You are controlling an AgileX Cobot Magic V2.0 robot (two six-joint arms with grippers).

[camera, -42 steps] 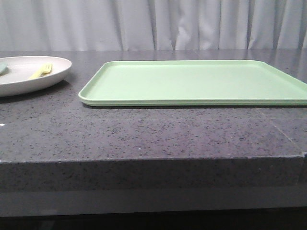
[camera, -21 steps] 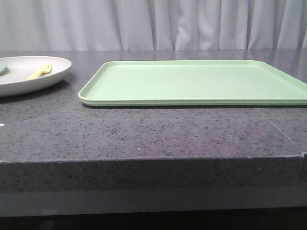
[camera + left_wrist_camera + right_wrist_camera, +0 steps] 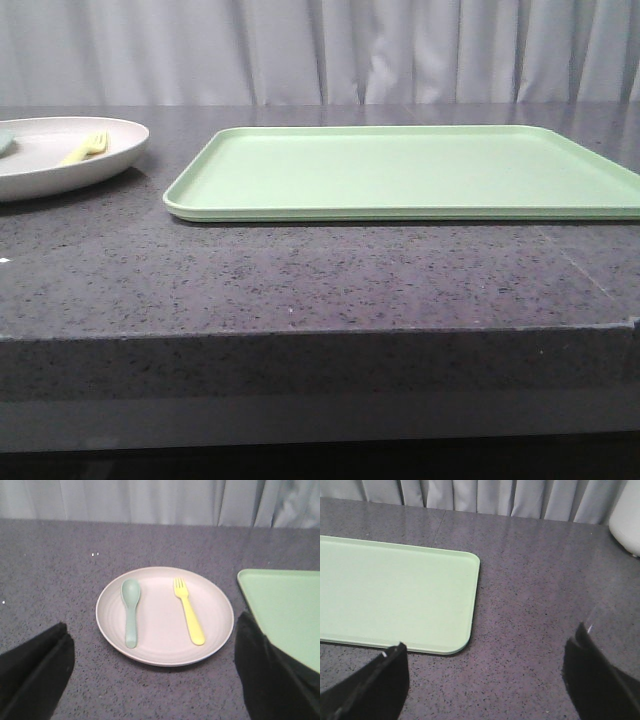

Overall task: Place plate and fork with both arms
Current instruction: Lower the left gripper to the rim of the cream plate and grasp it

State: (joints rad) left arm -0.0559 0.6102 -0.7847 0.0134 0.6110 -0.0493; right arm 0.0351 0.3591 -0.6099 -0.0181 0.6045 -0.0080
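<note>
The wide off-white round plate point(image 3: 165, 616) sits on the dark speckled stone table point(image 3: 300, 280), beside the flat light-green rectangular tray point(image 3: 400, 170). The small pale-yellow plastic fork point(image 3: 188, 610) lies inside it next to a pale blue-green spoon point(image 3: 131, 611). The black left gripper point(image 3: 155, 680) and black right gripper point(image 3: 485, 680) both hover spread wide apart, empty.

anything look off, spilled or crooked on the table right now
Nothing stands out. The fork and spoon lie side by side inside the plate, the green tray sits flat and bare beside it, and nothing looks spilled or broken. Both tools, left and right, are open, holding nothing.
</note>
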